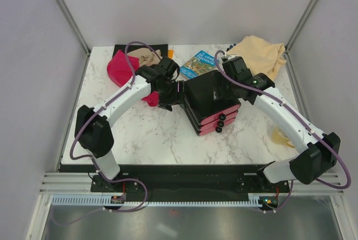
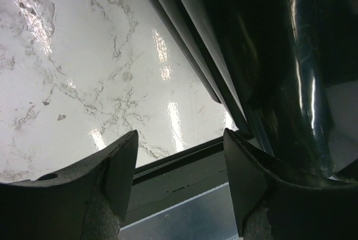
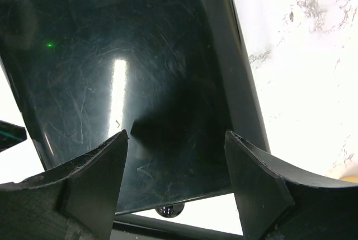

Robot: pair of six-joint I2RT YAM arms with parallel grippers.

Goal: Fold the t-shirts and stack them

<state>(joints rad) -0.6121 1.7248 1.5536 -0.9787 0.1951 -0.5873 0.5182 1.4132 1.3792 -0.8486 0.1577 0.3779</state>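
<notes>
Both arms are converged on the drawer unit (image 1: pixel 211 99) at mid-table, a black case holding three pink-red drawers with black knobs (image 1: pixel 221 123) facing the near edge.

Left gripper (image 1: pixel 177 90) is at the unit's left side. In the left wrist view we see its fingers (image 2: pixel 120 167) spread wide, with only marble table (image 2: pixel 84 55) and the dark table edge in the gap. The glossy black case wall (image 2: pixel 291 55) sits just beside the right-hand finger; we can't tell if they touch.

Right gripper (image 1: pixel 228 79) is over the unit's far right corner. In the right wrist view its fingers (image 3: pixel 254 178) are also spread wide, with the scratched black top panel (image 3: pixel 128 72) between and beyond them. We see nothing pinched and can't tell about contact.

T-shirts, none held:
- crimson red t-shirt (image 1: pixel 119 67) is bunched at far left, partly on the black mat (image 1: pixel 126 48)
- tan-brown t-shirt (image 1: pixel 147 56) is crumpled on the mat, touching the red one
- peach-cream t-shirt (image 1: pixel 260 54) is heaped in the far right corner
- the crimson red t-shirt also pokes out under the left forearm just left of the unit

Blue book (image 1: pixel 198 64) lies flat between the mat and the peach-cream shirt, behind the unit. A pale yellow object (image 1: pixel 281 136) sits near the right forearm, partly covered, and we can't identify it.
</notes>
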